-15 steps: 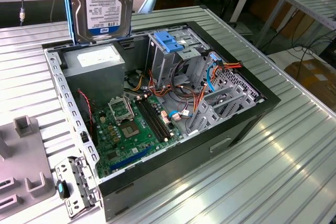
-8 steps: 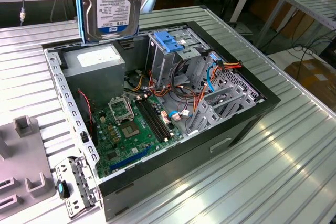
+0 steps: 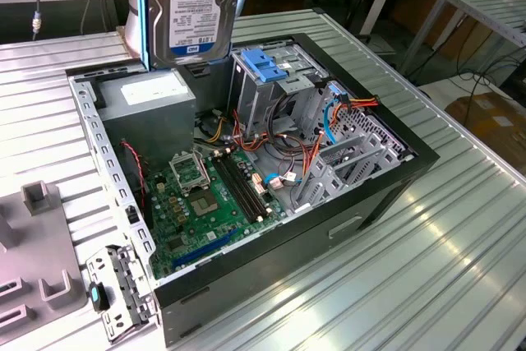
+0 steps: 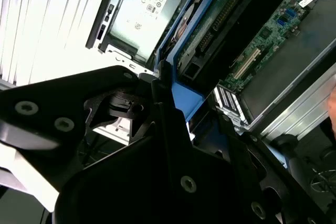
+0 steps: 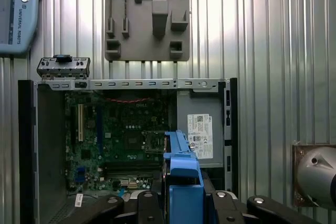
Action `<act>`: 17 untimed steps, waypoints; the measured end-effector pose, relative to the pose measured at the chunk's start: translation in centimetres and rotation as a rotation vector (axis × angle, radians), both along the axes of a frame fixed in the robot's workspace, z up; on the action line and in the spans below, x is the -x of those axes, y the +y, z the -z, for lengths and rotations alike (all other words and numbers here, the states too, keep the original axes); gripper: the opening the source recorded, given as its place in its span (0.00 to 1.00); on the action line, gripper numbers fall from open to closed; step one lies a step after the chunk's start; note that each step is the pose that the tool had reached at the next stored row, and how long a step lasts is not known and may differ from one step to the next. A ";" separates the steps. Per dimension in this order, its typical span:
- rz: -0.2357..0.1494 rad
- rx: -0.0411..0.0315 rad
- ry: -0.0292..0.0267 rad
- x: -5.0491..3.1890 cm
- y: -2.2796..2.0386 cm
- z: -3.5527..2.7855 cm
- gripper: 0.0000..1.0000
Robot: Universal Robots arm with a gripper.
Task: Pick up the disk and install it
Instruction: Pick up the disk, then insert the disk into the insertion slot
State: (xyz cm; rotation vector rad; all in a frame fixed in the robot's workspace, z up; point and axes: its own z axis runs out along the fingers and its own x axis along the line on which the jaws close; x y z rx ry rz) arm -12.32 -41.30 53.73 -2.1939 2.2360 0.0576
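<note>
The disk [image 3: 197, 10], silver with a dark blue and white label and blue side rails, hangs upright above the back of the open computer case [image 3: 386, 178]. My gripper [image 5: 181, 205] is shut on it from above. In the first wrist view the disk's blue rail [image 5: 181, 174] sticks out between the black fingers, over the motherboard [image 5: 121, 129]. In the second wrist view the disk [image 4: 210, 30] shows edge-on, clamped by the gripper [image 4: 163, 95]. The metal drive cage [image 3: 267, 80] with a light-blue latch stands just to the exterior view's right of the disk, lower down.
A grey power supply box [image 3: 152, 96] with a white sticker sits under the disk. Cables [image 3: 329, 121] run beside the cage. On the ribbed table lie a grey fixture plate [image 5: 147, 19], a small metal bracket [image 3: 119, 289] and a pendant [image 5: 18, 14].
</note>
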 end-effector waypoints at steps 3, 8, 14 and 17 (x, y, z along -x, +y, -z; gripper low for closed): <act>0.000 -0.0001 -0.0001 -0.13 -0.15 0.03 0.37; 0.000 0.0000 0.0000 -0.16 -0.16 0.02 0.37; 0.000 0.0000 0.0000 -0.16 -0.16 0.02 0.37; 0.000 -0.0001 0.0000 -0.17 -0.21 0.02 0.37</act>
